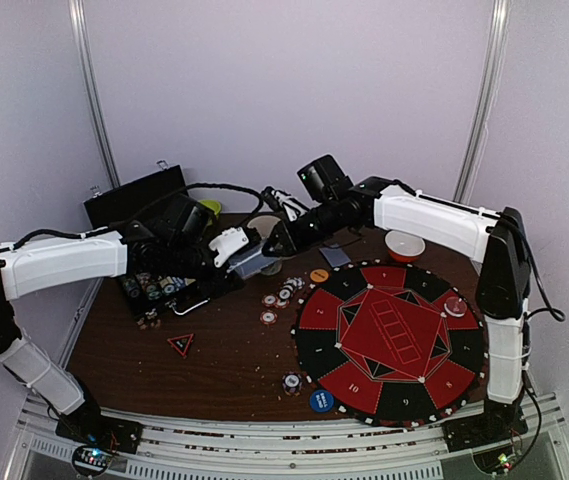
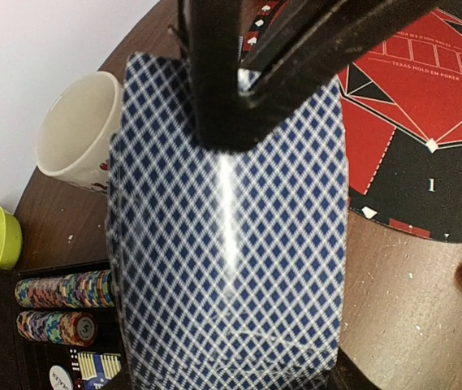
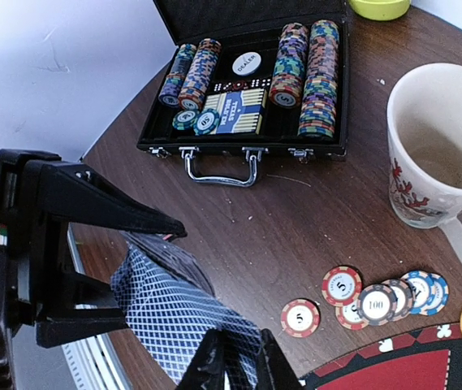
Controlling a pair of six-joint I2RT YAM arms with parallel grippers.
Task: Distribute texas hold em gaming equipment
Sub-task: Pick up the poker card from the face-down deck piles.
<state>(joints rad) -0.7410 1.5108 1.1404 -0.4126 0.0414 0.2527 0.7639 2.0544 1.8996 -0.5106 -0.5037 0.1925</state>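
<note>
The left end effector (image 3: 153,276) clamps a deck of blue-backed cards (image 2: 231,244) above the surface (image 3: 312,219). The right end effector (image 3: 239,361), its 2 fingers nearly together, pinches an edge of that deck. Loose chips (image 3: 377,302) lie beside the mug (image 3: 442,154), with the open chip case (image 3: 247,89) beyond.

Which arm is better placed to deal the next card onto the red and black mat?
Right. The right pincer pinches the card deck at its edge, and the mat lies on its side; the left pincer is occupied holding the deck.
</note>
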